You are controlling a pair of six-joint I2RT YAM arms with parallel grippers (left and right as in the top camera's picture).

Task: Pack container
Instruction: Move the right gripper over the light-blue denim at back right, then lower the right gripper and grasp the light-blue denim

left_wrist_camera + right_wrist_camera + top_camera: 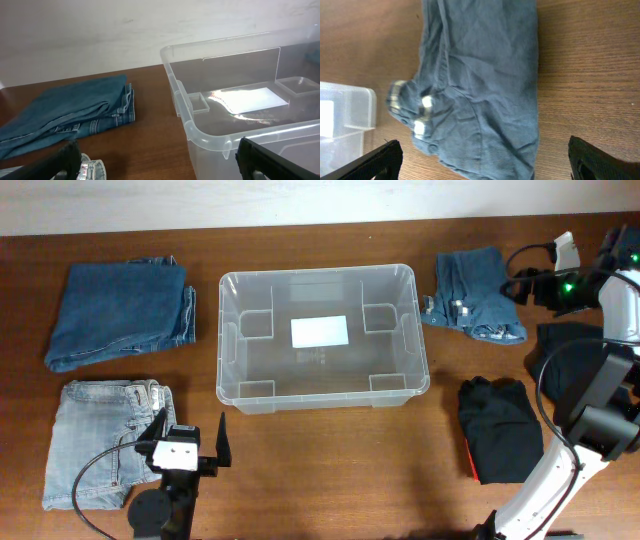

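The desk (pixel 330 470) is brown wood with a clear grain. A pale wall (pixel 300 200) runs along its far edge at the top of the overhead frame.

At the lower left, the left claw (pixel 190 436) hangs with its jaws wide apart and nothing between them. Under and beside it lies a folded pair of light, washed jeans (pixel 100 442), the arm's cable looping across them. At the lower right a folded black garment (pixel 500 425) lies on the desk, near the right arm's white links.

The container (pixel 320 404) stands in the middle of the desk, upright and open, with a white label (pixel 320 331) on its bottom. Nothing else shows inside it.

In the upper left, apart from the container, lie folded dark blue jeans (pixel 120 315). In the upper right, just beside the container's far corner, lies a smaller folded pair of blue jeans (pixel 478 290). The right claw (pixel 514 286) hovers over its right edge, jaws spread fully and holding nothing. Another dark cloth (pixel 570 340) lies partly hidden behind that arm.
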